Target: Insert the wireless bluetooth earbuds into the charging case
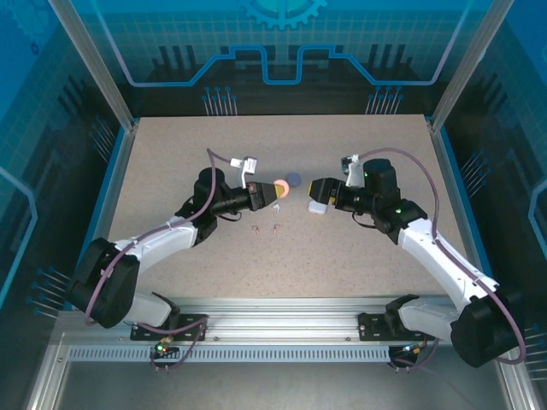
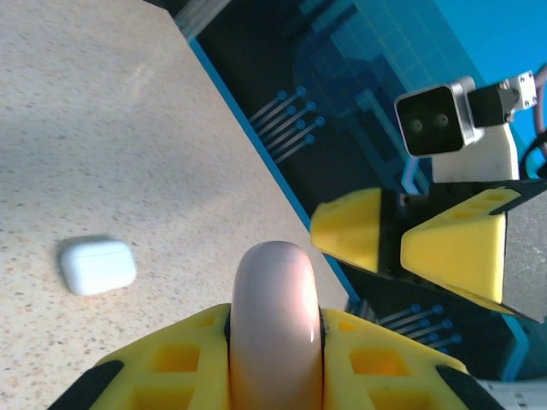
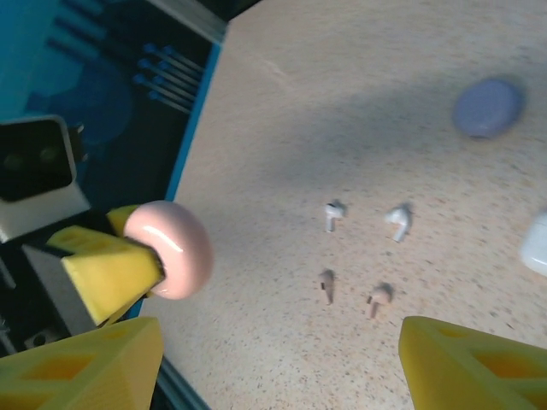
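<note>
Left gripper clamped tight on pink case, held off table. Right gripper jaws wide, empty, facing case, close. White earbuds, pink earbuds loose on table, near side of case.
</note>
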`<state>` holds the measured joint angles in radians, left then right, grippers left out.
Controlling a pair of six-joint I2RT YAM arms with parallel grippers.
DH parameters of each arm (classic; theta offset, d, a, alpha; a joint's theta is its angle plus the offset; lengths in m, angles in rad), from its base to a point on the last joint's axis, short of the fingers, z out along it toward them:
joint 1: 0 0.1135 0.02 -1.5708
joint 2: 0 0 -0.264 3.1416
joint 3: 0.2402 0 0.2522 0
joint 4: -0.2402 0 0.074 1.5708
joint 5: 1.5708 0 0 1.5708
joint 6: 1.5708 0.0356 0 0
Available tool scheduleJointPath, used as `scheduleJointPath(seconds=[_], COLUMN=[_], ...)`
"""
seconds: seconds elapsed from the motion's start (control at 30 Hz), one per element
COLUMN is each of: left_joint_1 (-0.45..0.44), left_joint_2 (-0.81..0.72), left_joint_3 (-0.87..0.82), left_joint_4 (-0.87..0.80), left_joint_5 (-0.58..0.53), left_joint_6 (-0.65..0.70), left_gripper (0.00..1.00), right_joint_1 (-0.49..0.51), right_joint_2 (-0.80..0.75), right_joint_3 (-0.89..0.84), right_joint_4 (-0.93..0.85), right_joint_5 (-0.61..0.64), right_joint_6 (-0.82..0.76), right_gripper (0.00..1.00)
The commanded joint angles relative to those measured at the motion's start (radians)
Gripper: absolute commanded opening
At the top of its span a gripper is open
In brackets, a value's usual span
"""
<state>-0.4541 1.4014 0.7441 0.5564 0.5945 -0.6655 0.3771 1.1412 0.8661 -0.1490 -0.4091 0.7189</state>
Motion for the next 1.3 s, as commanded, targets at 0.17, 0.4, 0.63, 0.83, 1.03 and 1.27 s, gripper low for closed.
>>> scheduleJointPath(seconds=[0.17,0.4,0.63,0.83,1.03,1.27], left_joint_1=[0.006,0.005,0.005,0.005,0.005,0.005], left_joint_2=[-0.028,-0.038,-0.069,-0.1,-0.104,-0.098], left_joint_3=[0.06,0.074,0.075,0.065,0.056,0.049], left_joint_4=[-0.081,-0.083,-0.075,-0.077,-0.078,-0.081], left_joint_5=[0.161,0.167,0.2,0.205,0.198,0.168], left_joint_6=[0.053,0.052,0.038,0.036,0.039,0.047], left_gripper=[0.0,0.0,0.0,0.0,0.0,0.0], right_joint_1=[0.087,0.1,0.043,0.0,-0.026,-0.006], right_joint_2=[0.053,0.119,0.166,0.172,0.13,0.01], right_joint_3=[0.008,0.007,-0.057,-0.082,-0.098,-0.062], right_joint_4=[0.126,0.139,0.199,0.187,0.163,0.147], right_joint_5=[-0.094,-0.087,-0.052,-0.041,-0.055,-0.064], right_joint_6=[-0.102,-0.102,-0.054,-0.037,-0.035,0.015], right_gripper=[0.73,0.7,0.66,0.64,0.63,0.64])
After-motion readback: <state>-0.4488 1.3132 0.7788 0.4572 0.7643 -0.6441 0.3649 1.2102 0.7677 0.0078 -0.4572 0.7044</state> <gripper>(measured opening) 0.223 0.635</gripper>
